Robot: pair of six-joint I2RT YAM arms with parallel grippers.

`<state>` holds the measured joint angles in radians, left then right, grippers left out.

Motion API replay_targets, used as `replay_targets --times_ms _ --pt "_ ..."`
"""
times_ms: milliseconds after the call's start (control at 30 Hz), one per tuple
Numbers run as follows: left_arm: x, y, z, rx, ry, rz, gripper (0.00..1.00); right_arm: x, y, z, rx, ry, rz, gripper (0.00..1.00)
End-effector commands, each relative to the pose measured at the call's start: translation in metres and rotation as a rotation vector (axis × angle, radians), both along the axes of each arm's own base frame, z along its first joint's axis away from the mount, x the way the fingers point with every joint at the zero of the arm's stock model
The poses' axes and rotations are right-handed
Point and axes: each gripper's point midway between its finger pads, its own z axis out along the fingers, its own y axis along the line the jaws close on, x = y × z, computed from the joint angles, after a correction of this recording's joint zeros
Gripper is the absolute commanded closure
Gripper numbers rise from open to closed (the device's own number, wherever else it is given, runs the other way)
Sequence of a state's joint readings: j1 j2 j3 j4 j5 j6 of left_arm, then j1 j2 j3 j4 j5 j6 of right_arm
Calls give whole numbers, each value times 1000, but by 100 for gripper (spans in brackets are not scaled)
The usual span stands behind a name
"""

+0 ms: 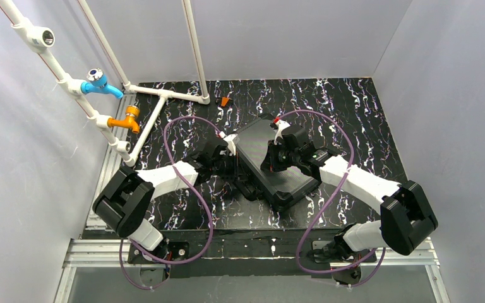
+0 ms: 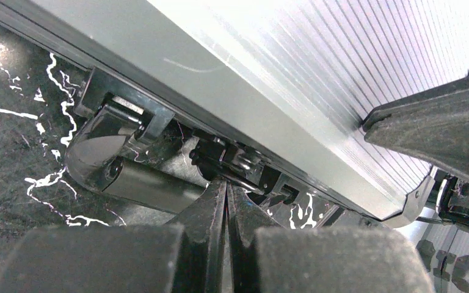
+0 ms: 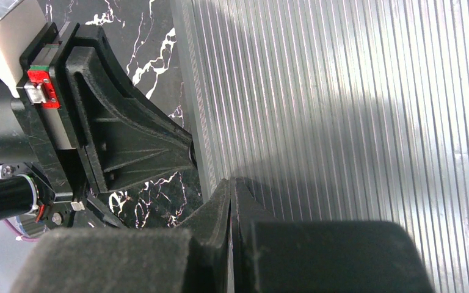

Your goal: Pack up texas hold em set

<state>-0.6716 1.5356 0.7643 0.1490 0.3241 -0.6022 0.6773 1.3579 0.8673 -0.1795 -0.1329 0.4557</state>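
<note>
On table (image 1: pixel 366 113), briefcase (image 1: pixel 288 182) shut, contents hidden

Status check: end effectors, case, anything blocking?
Left end effector shut at briefcase handle edge. Right end effector shut at its ribbed lid. Lid down. Orange item far back, apart.

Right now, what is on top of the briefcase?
Only the shut right gripper sits over the briefcase, near the edge of its ribbed lid. The lid is closed, so the contents are hidden.

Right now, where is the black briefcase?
In the top view the closed briefcase lies mid-table between both arms: left fingers at its handle side, right fingers over its ribbed lid.
</note>
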Motion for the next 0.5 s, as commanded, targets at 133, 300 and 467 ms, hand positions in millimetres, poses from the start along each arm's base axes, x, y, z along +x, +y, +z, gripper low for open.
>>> replay_targets --times_ms 133,300,467 --pt "5 -11 6 -14 -8 -27 100 -44 -57 -81 -300 219 -12 97" --pt "5 -13 8 -18 -10 -28 100 -44 -56 -83 -299 222 -10 97" --pt "6 -15 17 -35 -26 -31 100 -44 -56 -84 -302 224 -8 97"
